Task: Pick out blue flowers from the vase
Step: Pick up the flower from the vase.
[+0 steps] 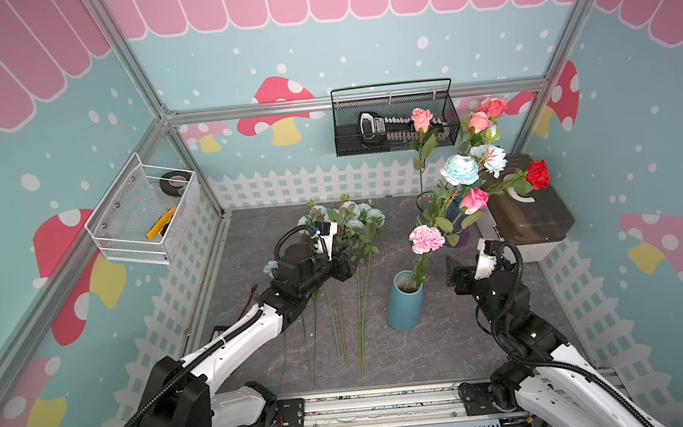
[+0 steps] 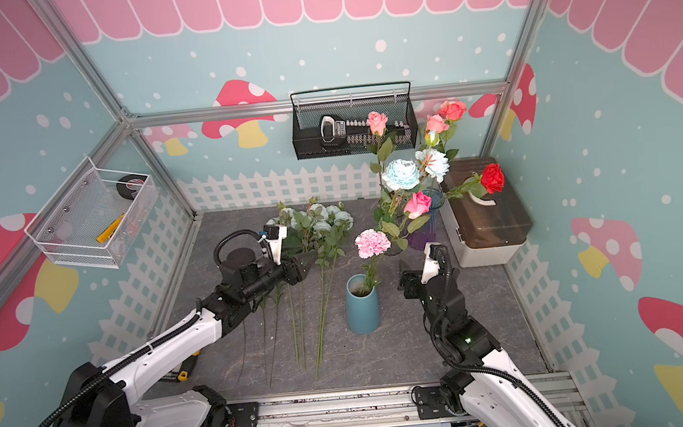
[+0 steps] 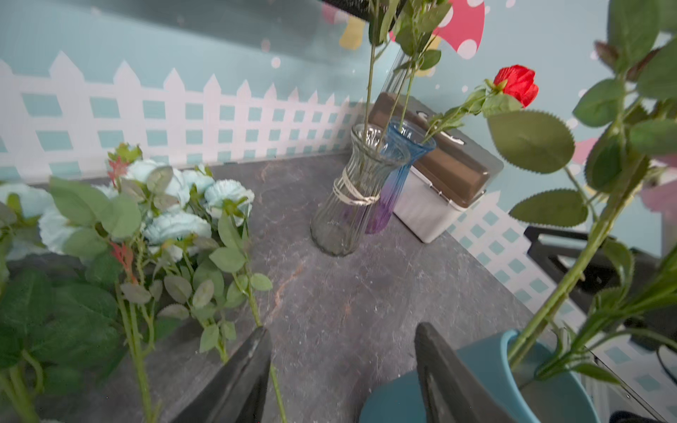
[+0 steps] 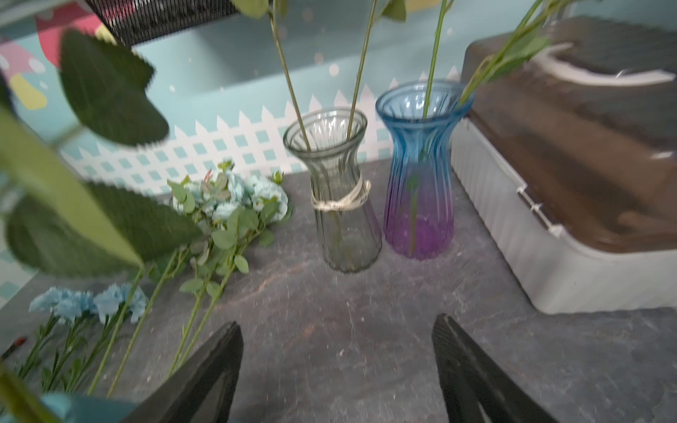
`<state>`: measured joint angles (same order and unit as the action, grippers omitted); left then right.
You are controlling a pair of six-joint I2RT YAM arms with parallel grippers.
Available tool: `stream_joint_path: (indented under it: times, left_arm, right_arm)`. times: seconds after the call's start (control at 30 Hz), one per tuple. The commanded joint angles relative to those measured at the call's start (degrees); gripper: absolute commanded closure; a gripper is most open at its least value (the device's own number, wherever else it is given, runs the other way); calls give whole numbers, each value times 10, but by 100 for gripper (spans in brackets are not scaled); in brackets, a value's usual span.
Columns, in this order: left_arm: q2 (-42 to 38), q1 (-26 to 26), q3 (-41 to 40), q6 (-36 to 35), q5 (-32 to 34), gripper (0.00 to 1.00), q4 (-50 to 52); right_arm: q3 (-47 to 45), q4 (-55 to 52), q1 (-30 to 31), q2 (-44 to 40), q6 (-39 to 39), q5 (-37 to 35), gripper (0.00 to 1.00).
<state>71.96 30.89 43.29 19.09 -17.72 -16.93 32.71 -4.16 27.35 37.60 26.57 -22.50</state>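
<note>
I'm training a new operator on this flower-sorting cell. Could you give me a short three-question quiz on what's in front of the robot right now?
1. True or false: all the blue flowers lie on the table.
2. Which flower stands in the teal vase? A red rose, B pink carnation, C blue peony.
3. Is the left end effector or the right end effector holding anything?
Key: 1 false, two blue blooms stand upright among the roses at the back. 2 B. 3 No, both are open and empty.
</note>
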Motion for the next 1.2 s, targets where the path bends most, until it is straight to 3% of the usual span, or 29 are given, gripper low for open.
stream_joint_path:
  times: [0.0, 0.13, 0.27, 0.4, 0.5, 0.57, 0.63, 0.83, 0.93, 1.17]
  left_arm:
    - [-2, 4, -2, 37, -53, 34, -101]
    - [21, 24, 21, 39, -89, 12, -106]
    - [52, 38, 91, -2, -112, 8, -30]
    - [128, 26, 267, -79, -205, 7, 164]
    - [185, 26, 380, -141, -248, 11, 292]
    - [209, 26, 411, -163, -270, 17, 329]
    - [220, 30, 404, -164, -291, 22, 322]
    - [243, 54, 349, -106, -318, 25, 213]
    - [261, 62, 361, -107, -319, 28, 216]
    - [297, 77, 401, -99, -325, 46, 217]
  right_arm:
    - [43, 7, -5, 35, -16, -34, 19]
    - [46, -26, -6, 41, -23, -9, 20]
    - [22, -48, -9, 6, -42, 0, 17]
    - [-14, -37, -12, -33, -45, -27, 15]
    - [-27, -28, -25, -36, -55, -35, 14]
    - [-27, -29, -44, -25, -61, -20, 13]
    - [-22, -30, -77, 2, -57, 20, 13]
    - [-26, 4, -141, 80, -31, 124, 13]
    - [-21, 8, -145, 96, -32, 137, 13]
    - [-25, 15, -150, 96, -30, 150, 13]
